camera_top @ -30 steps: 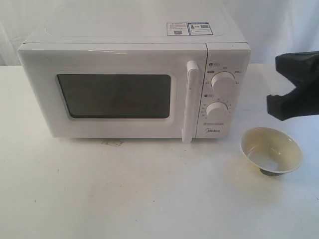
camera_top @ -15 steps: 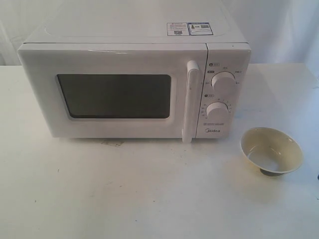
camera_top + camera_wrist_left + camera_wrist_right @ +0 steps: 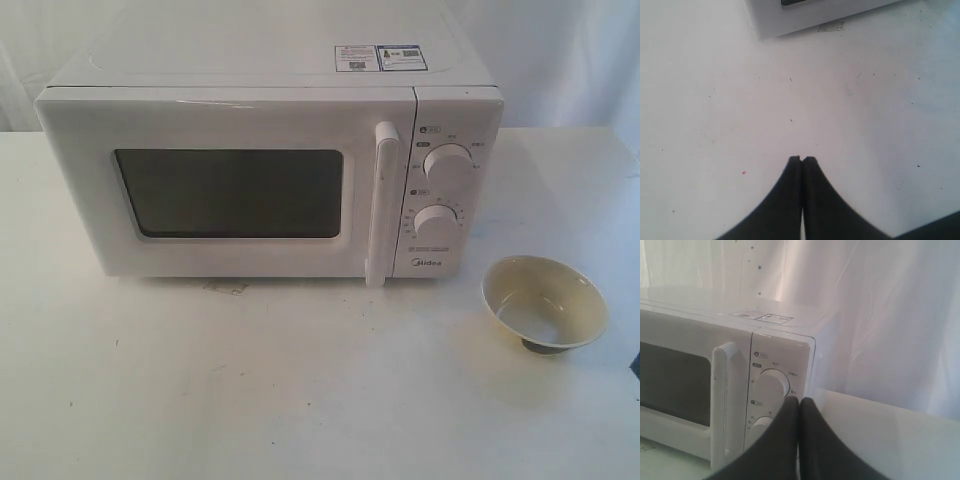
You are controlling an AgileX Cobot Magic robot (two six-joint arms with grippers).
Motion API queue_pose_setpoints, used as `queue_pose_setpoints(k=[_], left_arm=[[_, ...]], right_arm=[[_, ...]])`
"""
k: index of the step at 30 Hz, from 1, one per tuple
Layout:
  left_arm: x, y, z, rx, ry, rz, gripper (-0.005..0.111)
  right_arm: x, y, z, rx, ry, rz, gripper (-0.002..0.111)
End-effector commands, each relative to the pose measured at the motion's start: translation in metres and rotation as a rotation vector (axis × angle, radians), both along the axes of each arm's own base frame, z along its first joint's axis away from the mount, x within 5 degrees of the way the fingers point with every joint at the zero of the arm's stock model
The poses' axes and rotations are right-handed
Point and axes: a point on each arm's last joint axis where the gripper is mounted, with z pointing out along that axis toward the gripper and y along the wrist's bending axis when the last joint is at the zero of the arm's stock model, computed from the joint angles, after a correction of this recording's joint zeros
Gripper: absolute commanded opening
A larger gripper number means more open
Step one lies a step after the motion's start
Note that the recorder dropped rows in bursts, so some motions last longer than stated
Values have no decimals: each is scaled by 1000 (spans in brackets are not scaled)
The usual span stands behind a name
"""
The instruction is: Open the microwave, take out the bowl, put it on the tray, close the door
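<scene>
The white microwave (image 3: 270, 170) stands at the back of the table with its door (image 3: 230, 125) shut and the bar handle (image 3: 383, 200) upright. The cream-yellow bowl (image 3: 545, 300) sits upright on the table in front of the microwave's right end, with nothing touching it. The tray is out of view. My left gripper (image 3: 802, 159) is shut and empty over bare table, short of the microwave's lower corner (image 3: 790, 20). My right gripper (image 3: 799, 400) is shut and empty, pointing at the microwave's dial panel (image 3: 780, 347) from a distance. Neither gripper shows in the exterior view, save for a small dark piece of the right one at the right edge.
A white table (image 3: 300, 390) carries everything, and a white curtain (image 3: 880, 315) hangs behind it. Two round dials (image 3: 447, 163) sit right of the handle. Stickers (image 3: 380, 57) lie on the microwave's top.
The dark right arm that stood at the right edge of the exterior view, above the bowl, has withdrawn almost out of that view. Microwave and bowl have not moved.
</scene>
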Motion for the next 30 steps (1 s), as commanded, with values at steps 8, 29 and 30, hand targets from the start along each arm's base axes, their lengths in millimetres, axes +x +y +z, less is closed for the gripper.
queue_pose_setpoints(k=[8, 29, 30], left_arm=[[-5, 0, -2, -1, 33, -9, 0], [-5, 0, -2, -1, 35, -9, 0], [-5, 0, -2, -1, 35, -9, 0]], right_arm=[[-11, -4, -28, -41, -10, -20, 0], [-34, -17, -59, -9, 108, -166, 0], [-35, -18, -58, 11, 89, -185, 0]])
